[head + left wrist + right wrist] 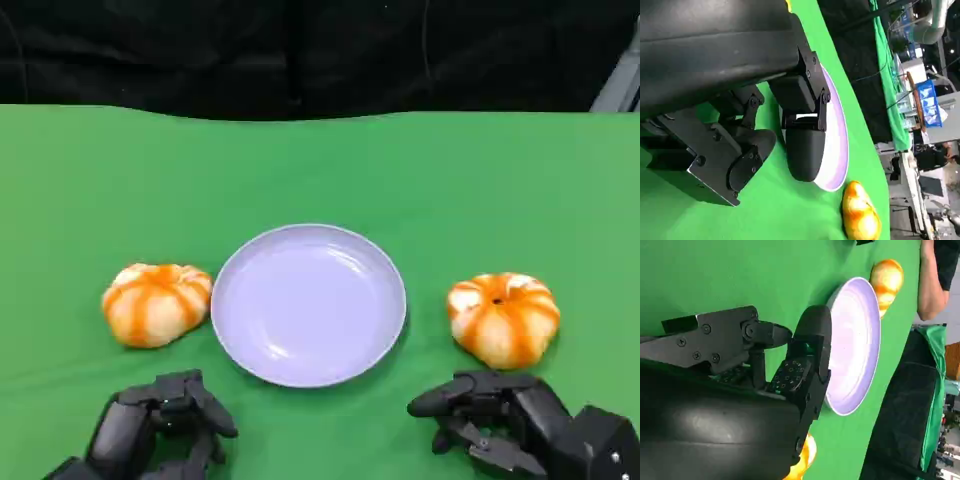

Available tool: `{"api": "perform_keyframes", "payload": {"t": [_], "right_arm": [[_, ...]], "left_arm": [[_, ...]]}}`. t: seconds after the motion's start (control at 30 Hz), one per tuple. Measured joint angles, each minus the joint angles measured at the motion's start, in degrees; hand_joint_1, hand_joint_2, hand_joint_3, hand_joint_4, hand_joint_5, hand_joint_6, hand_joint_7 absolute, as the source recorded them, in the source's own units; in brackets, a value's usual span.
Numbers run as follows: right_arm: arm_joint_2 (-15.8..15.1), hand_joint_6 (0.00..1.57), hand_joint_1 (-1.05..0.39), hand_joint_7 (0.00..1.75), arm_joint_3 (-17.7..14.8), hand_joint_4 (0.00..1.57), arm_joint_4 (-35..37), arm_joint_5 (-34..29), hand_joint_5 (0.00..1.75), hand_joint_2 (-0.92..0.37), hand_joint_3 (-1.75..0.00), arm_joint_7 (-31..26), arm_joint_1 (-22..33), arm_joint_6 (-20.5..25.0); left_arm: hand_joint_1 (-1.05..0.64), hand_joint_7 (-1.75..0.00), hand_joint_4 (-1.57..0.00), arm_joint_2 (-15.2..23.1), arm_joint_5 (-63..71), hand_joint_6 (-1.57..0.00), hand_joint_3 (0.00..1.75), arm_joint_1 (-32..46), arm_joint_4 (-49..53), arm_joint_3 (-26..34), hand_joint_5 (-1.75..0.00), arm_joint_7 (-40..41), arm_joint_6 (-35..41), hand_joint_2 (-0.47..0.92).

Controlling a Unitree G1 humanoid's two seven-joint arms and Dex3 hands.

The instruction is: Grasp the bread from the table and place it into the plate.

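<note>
Spreading wide under everything is the green table (320,170), and it is giving both arms room to work from the near edge. Sitting dead centre is the lilac plate (308,304), bare inside, and that middle spot is putting it within reach of either arm. Flanking it are two orange-striped bread rolls: the left bread (158,303) is lying just beside the plate's rim, and the right bread (503,318) is resting a little apart from the plate on the other side. Neither is on the plate yet, so the task is looking barely begun.

Waiting at the near edge, the right hand (495,420) is hovering close in front of the right bread, its fingers (440,401) parted and holding nothing, likely poised for a reach. The left hand (160,425) is sitting near the left bread, fingers loosely curled but apart and gripping nothing. From the right wrist view a person's arm (930,285) is showing beyond the table.
</note>
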Motion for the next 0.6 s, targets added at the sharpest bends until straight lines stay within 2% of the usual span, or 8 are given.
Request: {"api": "perform_keyframes", "payload": {"t": [0.6], "right_arm": [[0.0, 1.07, -0.08, 0.37, 0.0, 0.78, 0.0, -0.2, 1.18, -0.92, -0.37, -0.2, -0.1, 0.0]], "left_arm": [[0.04, -1.20, -0.94, 0.1, 0.2, -1.03, 1.38, -0.1, 0.1, -0.1, -1.46, 0.0, 0.0, 0.36]]}}
